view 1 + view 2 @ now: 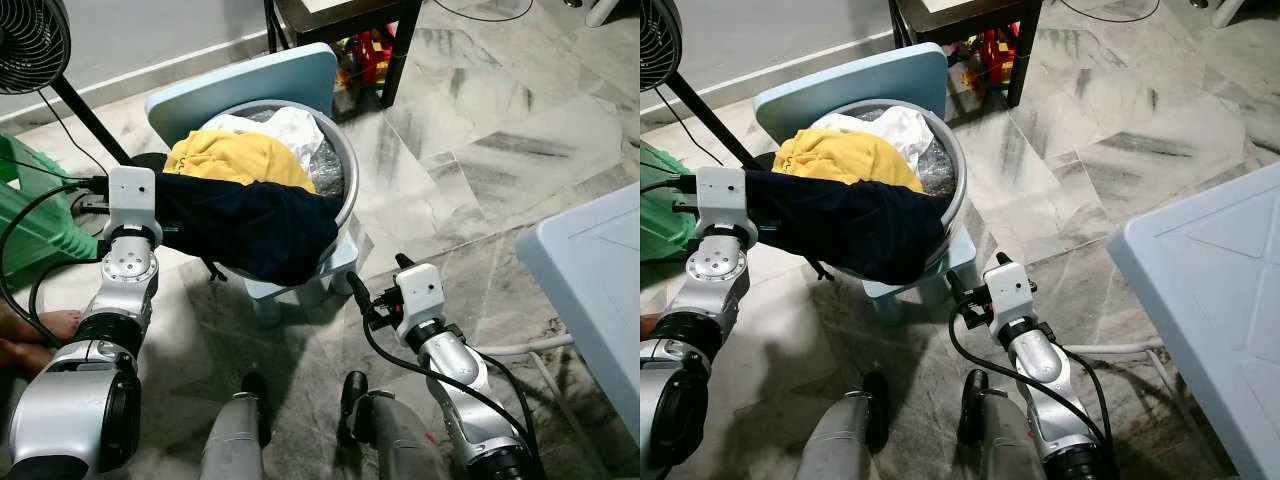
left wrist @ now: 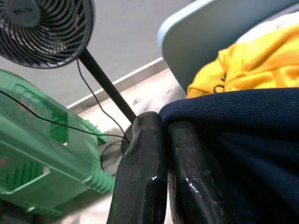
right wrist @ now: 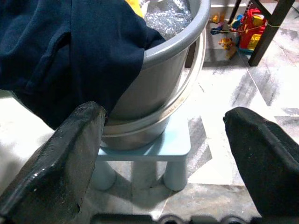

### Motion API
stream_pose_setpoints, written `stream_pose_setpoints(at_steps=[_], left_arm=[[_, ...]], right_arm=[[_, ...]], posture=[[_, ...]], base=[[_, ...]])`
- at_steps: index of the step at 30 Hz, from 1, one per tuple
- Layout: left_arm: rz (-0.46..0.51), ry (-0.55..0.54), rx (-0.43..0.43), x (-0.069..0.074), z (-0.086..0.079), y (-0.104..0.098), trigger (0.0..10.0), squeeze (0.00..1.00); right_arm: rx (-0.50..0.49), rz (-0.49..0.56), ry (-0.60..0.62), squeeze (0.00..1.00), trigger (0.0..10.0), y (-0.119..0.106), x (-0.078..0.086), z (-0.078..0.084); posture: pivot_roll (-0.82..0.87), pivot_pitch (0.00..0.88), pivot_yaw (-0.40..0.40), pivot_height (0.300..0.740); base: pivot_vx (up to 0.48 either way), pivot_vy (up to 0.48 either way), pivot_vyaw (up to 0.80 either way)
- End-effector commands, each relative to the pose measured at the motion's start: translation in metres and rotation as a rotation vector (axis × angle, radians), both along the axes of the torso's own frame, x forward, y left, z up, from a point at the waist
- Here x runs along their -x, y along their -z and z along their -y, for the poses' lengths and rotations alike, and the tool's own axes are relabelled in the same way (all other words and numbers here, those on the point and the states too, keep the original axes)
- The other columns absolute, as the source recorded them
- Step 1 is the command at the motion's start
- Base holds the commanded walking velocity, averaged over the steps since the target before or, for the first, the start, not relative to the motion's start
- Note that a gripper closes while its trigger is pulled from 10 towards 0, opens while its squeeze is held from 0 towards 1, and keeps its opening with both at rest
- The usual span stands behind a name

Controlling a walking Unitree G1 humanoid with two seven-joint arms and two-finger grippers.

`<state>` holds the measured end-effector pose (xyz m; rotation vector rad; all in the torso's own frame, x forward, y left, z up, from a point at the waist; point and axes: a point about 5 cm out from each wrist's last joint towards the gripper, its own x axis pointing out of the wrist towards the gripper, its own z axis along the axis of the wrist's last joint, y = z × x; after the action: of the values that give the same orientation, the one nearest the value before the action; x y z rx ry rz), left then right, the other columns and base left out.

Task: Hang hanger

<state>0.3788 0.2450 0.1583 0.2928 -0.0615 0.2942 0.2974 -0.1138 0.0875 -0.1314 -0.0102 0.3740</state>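
A grey basin (image 1: 346,172) stands on a small light-blue chair (image 1: 250,85). It holds a yellow garment (image 1: 235,160) and a white one (image 1: 290,130). A navy garment (image 1: 260,225) drapes over the near rim and hangs down. At the basin's left side my left gripper (image 2: 163,123) is shut, with the navy cloth's edge at its fingertips. My right gripper (image 1: 378,275) is open, low in front of the chair's right leg, fingers wide apart and nothing between them; its wrist view faces the basin (image 3: 163,88) and the chair seat.
A standing fan (image 1: 30,40) and a green crate (image 1: 30,220) are at the left, with a person's bare foot (image 1: 45,330) beside my left arm. A pale blue table (image 1: 590,290) juts in on the right. Toys (image 1: 365,55) lie under a dark table behind.
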Motion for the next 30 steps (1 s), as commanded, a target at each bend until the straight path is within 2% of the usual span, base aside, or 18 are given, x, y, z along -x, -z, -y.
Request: stream_pose_setpoints(at_steps=[1, 3, 4, 6, 7, 10, 13, 15, 17, 18, 20, 21, 23, 24, 25, 26, 29, 30], left_arm=[[-0.041, -0.014, 0.036, 0.005, -0.005, 0.012, 2.5, 0.0], [-0.036, 0.015, 0.045, 0.005, 0.001, 0.015, 2.3, 0.0], [-0.005, 0.058, 0.032, 0.005, 0.009, 0.012, 1.2, 0.0], [0.018, 0.088, 0.023, 0.004, 0.014, 0.01, 1.2, 0.0], [0.092, 0.163, -0.012, 0.004, 0.032, 0.003, 0.0, 0.0], [0.116, 0.18, -0.017, 0.004, 0.038, 0.001, 0.0, 0.0], [0.188, 0.26, 0.058, 0.006, 0.066, -0.005, 0.0, 0.0], [0.2, 0.285, 0.085, 0.007, 0.074, -0.007, 0.0, 0.0], [0.216, 0.355, 0.144, 0.007, 0.091, -0.011, 0.8, 0.0], [0.219, 0.38, 0.162, 0.007, 0.095, -0.012, 0.8, 0.0], [0.234, 0.392, 0.173, 0.007, 0.1, -0.016, 1.0, 0.0], [0.254, 0.398, 0.179, 0.006, 0.103, -0.021, 0.6, 0.0], [0.268, 0.401, 0.182, 0.006, 0.105, -0.024, 0.6, 0.0], [0.297, 0.376, 0.202, 0.004, 0.102, -0.032, 0.0, 0.0], [0.297, 0.376, 0.202, 0.004, 0.102, -0.032, 0.0, 0.0], [0.33, 0.319, 0.199, 0.001, 0.091, -0.042, 0.0, 0.0], [0.343, 0.274, 0.186, -0.001, 0.082, -0.047, 0.0, 0.0], [0.324, 0.226, 0.184, -0.003, 0.071, -0.046, 9.8, 0.0]], right_arm=[[0.007, -0.026, 0.005, 0.0, 10.0, 0.008, 0.005, 0.002], [0.01, -0.025, 0.006, 0.0, 10.0, 0.008, 0.006, 0.003], [0.011, -0.024, 0.006, 0.0, 10.0, 0.008, 0.006, 0.003], [0.012, -0.023, 0.007, 0.0, 10.0, 0.007, 0.005, 0.004], [0.013, -0.023, 0.004, 0.0, 10.0, 0.007, 0.005, 0.003], [0.013, -0.023, 0.002, 0.0, 10.0, 0.007, 0.005, 0.003], [0.011, -0.022, -0.01, 0.0, 10.0, 0.007, 0.003, -0.001], [0.01, -0.021, -0.014, 0.0, 10.0, 0.007, 0.002, -0.003], [0.01, -0.019, -0.021, 0.0, 10.0, 0.006, 0.001, -0.005], [0.009, -0.018, -0.023, 0.0, 10.0, 0.006, 0.001, -0.005], [0.01, -0.017, -0.024, 0.0, 10.0, 0.005, 0.001, -0.005], [0.011, -0.016, -0.023, 0.0, 10.0, 0.005, 0.0, -0.005], [0.011, -0.016, -0.023, 0.0, 10.0, 0.005, 0.0, -0.004], [0.012, -0.014, -0.022, 0.0, 10.0, 0.005, 0.0, -0.003], [0.012, -0.014, -0.022, 0.0, 10.0, 0.005, 0.0, -0.003], [0.013, -0.013, -0.021, 0.0, 10.0, 0.005, 0.0, -0.003], [0.014, -0.011, -0.021, 0.0, 10.0, 0.005, 0.0, -0.003], [0.014, -0.01, -0.021, 0.0, 10.0, 0.005, 0.0, -0.003]], posture=[[0.05, 0.308, -0.014, 0.74], [0.05, 0.307, -0.016, 0.74], [0.05, 0.307, -0.017, 0.74], [0.05, 0.307, -0.018, 0.74], [0.06, 0.307, -0.02, 0.74], [0.06, 0.307, -0.02, 0.74], [0.08, 0.304, -0.028, 0.74], [0.08, 0.304, -0.028, 0.74], [0.08, 0.301, -0.029, 0.74], [0.08, 0.301, -0.029, 0.74], [0.08, 0.298, -0.03, 0.74], [0.08, 0.294, -0.03, 0.74], [0.07, 0.294, -0.03, 0.74], [0.07, 0.291, -0.03, 0.74], [0.07, 0.291, -0.03, 0.74], [0.07, 0.289, -0.028, 0.74], [0.07, 0.29, -0.027, 0.74], [0.07, 0.289, -0.028, 0.74]], base=[[0.0, 0.0, 0.0], [0.0, 0.0, 0.0], [0.0, 0.0, 0.0], [0.0, 0.0, 0.0], [0.0, 0.0, 0.0], [0.0, 0.0, 0.0], [0.0, 0.0, 0.0], [0.0, 0.0, 0.0], [0.0, 0.0, 0.0], [0.0, 0.0, 0.0], [0.0, 0.0, 0.0], [0.0, 0.0, 0.0], [0.0, 0.0, 0.0], [0.0, 0.0, 0.0], [0.0, 0.0, 0.0], [0.0, 0.0, 0.0], [0.0, 0.0, 0.0], [0.0, 0.0, 0.0]])
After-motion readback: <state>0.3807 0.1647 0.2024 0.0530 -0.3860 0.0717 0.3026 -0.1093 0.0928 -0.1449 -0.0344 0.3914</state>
